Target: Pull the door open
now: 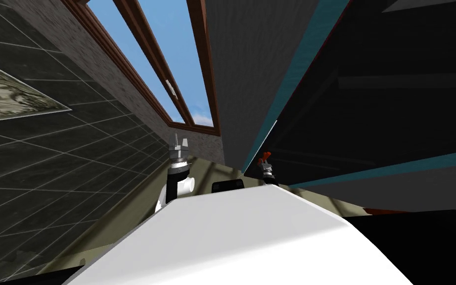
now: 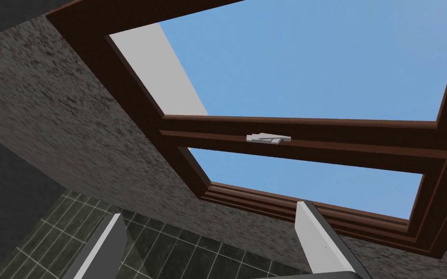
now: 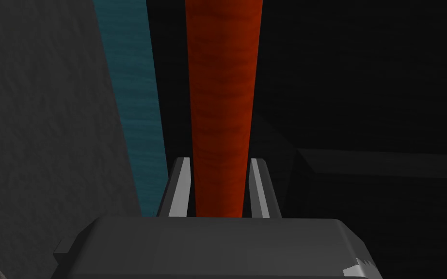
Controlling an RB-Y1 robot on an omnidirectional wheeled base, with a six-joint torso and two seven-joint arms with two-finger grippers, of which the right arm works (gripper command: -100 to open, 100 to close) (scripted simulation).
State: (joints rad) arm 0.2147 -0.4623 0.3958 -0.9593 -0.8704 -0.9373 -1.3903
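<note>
The door's handle (image 3: 222, 106), a red-orange bar, stands just beside the door's teal edge (image 3: 130, 97). The right gripper (image 3: 220, 161) is closed on it, a finger pressing each side, which looks like the hold a pull needs. A grey wall (image 3: 38, 121) closely flanks that edge, and a black area lies beyond. The left gripper (image 1: 179, 143) hangs open, well apart, seemingly out of the swing's way.

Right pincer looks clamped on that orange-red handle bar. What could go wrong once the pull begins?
1. The right pincer presses only the sides of the orange-red round handle bar with its thin fingers; a skewed pull could let it slide along the bar or slip off.
2. The teal door edge sits close beside that pincer; the swinging door may strike the arm unless the base retreats.
</note>
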